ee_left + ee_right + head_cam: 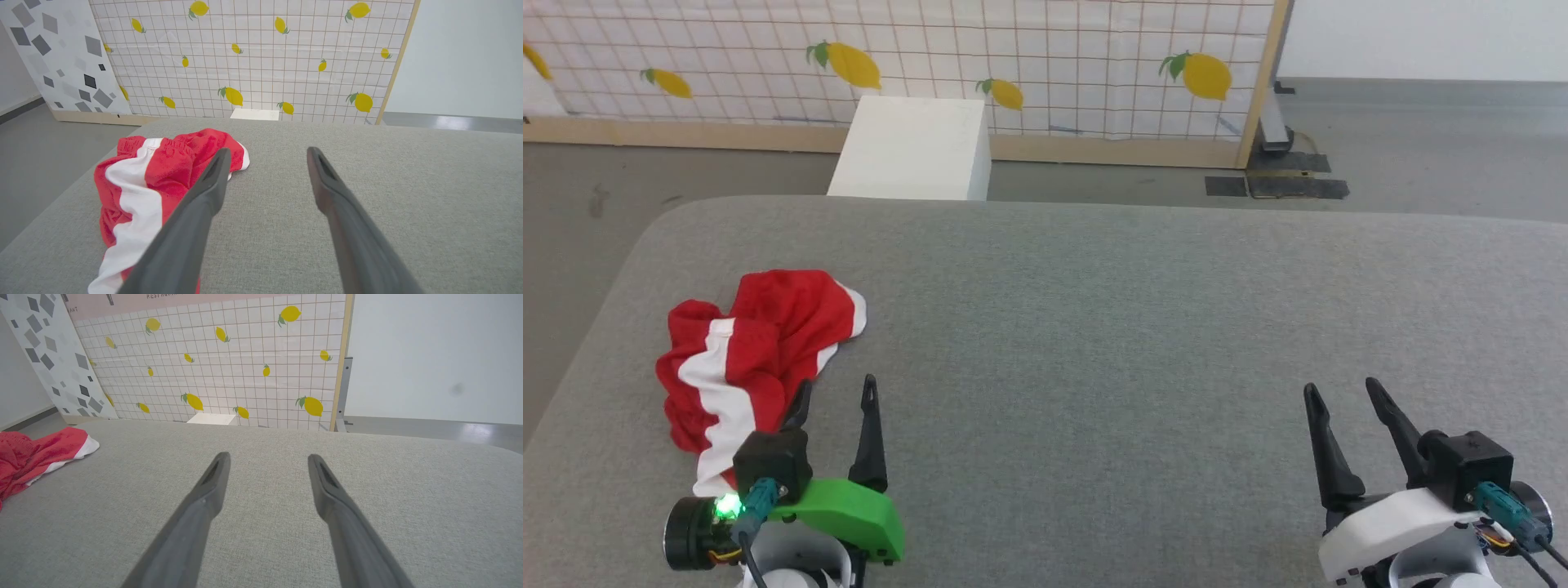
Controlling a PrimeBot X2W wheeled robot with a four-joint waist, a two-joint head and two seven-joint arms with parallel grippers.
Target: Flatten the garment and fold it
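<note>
The garment lies crumpled in a heap at the left of the grey padded table, red with broad white stripes; it also shows in the left wrist view and at the left edge of the right wrist view. My left gripper stands open just beside the heap's near right edge, its left finger over the fabric's fringe, holding nothing. Far to the right, my right gripper is open over bare table.
The grey padded table stretches wide to the right of the heap. Its left edge runs close by the garment. A white box stands on the floor behind the table, before a lemon-print screen.
</note>
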